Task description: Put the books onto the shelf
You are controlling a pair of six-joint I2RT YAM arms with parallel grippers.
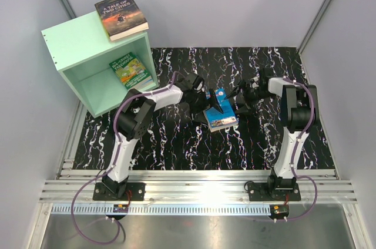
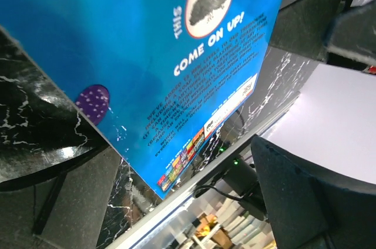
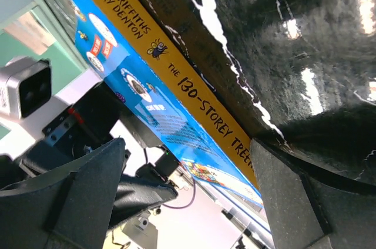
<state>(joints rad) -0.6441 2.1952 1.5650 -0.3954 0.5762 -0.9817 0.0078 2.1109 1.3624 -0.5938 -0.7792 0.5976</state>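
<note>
The shelf (image 1: 70, 43) stands at the far left of the black marbled table (image 1: 176, 143), its open side facing near and right. A dark book (image 1: 121, 15) lies flat on top of it, overhanging the right edge. A green book (image 1: 130, 70) sits inside, toward the right wall. In the middle of the table a blue book (image 1: 221, 108) with an orange spine lies between the two claws. The left claw (image 1: 204, 105) is just left of it, released, jaws spread wide, with the blue cover close in front. The right claw (image 1: 239, 103) is just right of it, also released, its fingers (image 3: 76, 190) wide apart facing the spine. Whether they touch it cannot be told.
</note>
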